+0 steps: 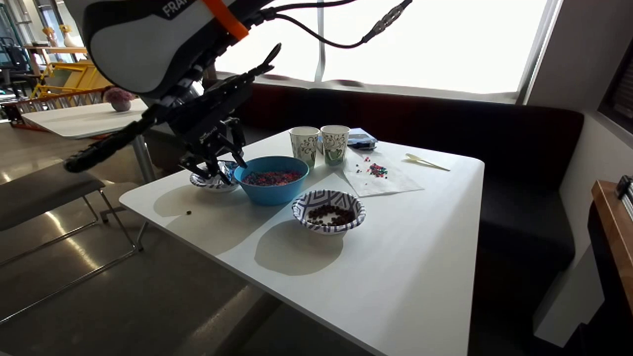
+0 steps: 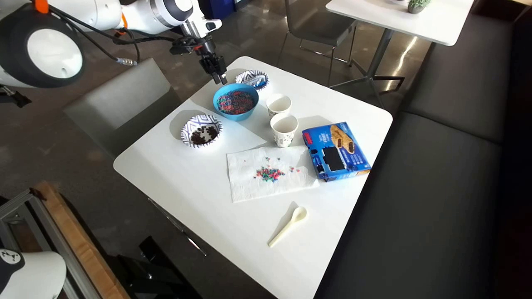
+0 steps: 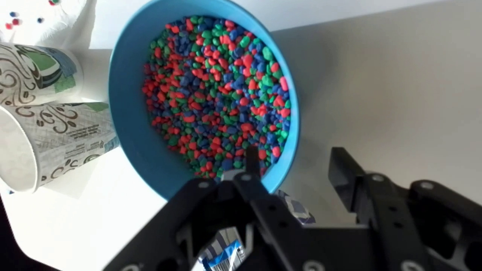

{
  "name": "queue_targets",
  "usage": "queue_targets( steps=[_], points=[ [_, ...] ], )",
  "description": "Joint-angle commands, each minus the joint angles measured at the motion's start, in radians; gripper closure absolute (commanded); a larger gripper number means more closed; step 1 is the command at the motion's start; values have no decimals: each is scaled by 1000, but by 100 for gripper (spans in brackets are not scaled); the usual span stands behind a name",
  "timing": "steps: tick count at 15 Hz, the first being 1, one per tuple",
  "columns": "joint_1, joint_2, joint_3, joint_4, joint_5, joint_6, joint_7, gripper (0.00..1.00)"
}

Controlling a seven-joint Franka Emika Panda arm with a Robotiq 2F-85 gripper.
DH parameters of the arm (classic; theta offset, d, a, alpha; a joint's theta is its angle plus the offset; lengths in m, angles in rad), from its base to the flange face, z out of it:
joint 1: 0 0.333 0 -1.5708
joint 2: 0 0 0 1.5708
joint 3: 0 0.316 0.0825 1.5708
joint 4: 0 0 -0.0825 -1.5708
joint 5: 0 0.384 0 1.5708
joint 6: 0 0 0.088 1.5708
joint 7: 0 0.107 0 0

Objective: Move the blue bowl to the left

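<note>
Blue bowl [image 1: 273,195] ungripped; pincer [image 3: 296,161] at its rim, jaws well apart, contact unclear.

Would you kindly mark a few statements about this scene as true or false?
1. The blue bowl holds red, green and blue bits. True.
2. The fingers are shut on the blue bowl. False: the fingers stand apart, with an open gap between them.
3. Two paper cups stand upright on the table. True.
4. The spoon lies on the napkin. False: the spoon lies on the table, apart from the napkin.
5. The blue box lies on the table. True.
</note>
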Motion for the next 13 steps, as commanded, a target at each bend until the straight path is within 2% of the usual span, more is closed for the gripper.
queue_targets(
  steps=[1, 3, 4, 9, 10, 13],
  points=[
    [3, -65, 13, -53, -7, 16, -66, 15],
    [-2, -97, 19, -96, -20, 67, -159, 2],
    [-6, -115, 22, -132, -26, 113, -218, 0],
    [-31, -208, 33, -372, -44, 360, -456, 0],
    [-17, -130, 7, -219, -16, 276, -384, 0],
    [-28, -157, 12, -297, -19, 339, -441, 0]
  ],
)
